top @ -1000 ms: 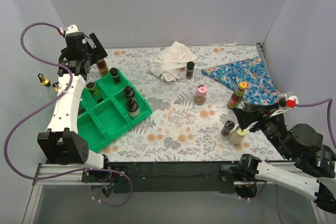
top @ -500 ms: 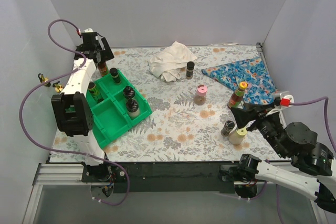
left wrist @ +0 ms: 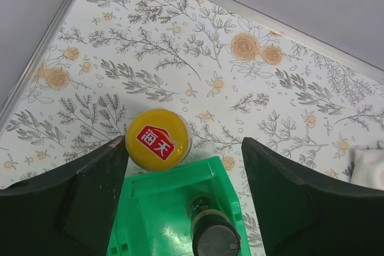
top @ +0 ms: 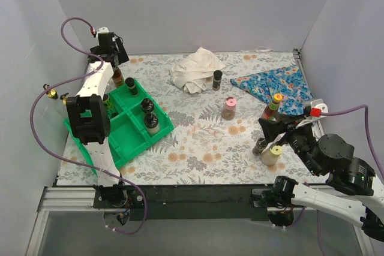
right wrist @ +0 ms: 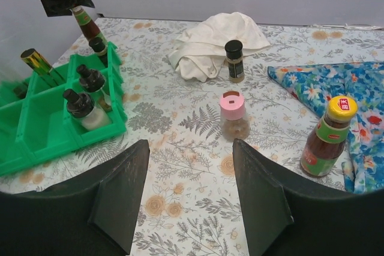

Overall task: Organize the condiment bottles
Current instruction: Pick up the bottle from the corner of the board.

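**Top external.** Left arm (top: 99, 82) is stretched long to the far-left corner of the tabletop (top: 198, 148), wrist pitched down over a yellow-capped sauce bottle (top: 117, 77). That bottle stands upright on the tabletop, just beside the far corner of the green tray (top: 126, 131). Four dark bottles (top: 147, 105) stand in the tray's compartments. Right arm (top: 336, 154) is folded high at the near right, wrist aimed across the tabletop. A small dark jar (top: 260, 146) and a cream bottle (top: 271, 154) stand close below its wrist. Pink-capped jar (top: 228, 108) stands mid-tabletop. Black-capped jar (top: 216, 80) is just beside the white cloth (top: 195, 67). A brown bottle (top: 273, 107) stands at the edge of the blue floral cloth (top: 282, 85).

**Left wrist.** Left jaws are spread wide, angled down toward the far wall. The yellow cap sits between them, close against one finger and well apart from the other. Nothing is gripped. One black-capped bottle shows in the tray's corner compartment, below the cap.

**Right wrist.** Right jaws are partway open and empty, with only tabletop between them. They are level and high, facing the pink-capped jar.
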`<action>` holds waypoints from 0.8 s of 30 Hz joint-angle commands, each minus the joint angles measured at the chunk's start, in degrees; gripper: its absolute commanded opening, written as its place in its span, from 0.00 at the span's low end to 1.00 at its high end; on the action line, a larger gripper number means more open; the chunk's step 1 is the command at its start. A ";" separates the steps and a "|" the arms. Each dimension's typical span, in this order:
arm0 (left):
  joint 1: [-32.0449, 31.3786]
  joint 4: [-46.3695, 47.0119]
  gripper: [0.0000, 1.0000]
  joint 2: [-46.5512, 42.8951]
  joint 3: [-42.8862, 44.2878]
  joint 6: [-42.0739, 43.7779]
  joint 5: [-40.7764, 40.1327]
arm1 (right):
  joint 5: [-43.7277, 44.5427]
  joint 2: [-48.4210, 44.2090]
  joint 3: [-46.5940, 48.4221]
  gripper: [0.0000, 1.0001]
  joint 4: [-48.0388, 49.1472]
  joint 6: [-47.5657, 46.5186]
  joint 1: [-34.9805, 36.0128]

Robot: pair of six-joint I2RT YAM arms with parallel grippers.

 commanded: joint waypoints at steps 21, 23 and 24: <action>0.20 4.77 0.53 2.08 1.14 5.22 -2.67 | 3.38 -0.33 1.60 0.66 5.19 -2.91 0.27; 0.20 4.85 0.48 2.35 1.49 5.49 -2.32 | 3.64 -0.16 1.60 0.66 5.28 -3.18 0.27; 0.20 4.68 0.45 2.44 1.58 5.84 -2.23 | 3.64 -0.16 1.77 0.66 5.45 -3.35 0.18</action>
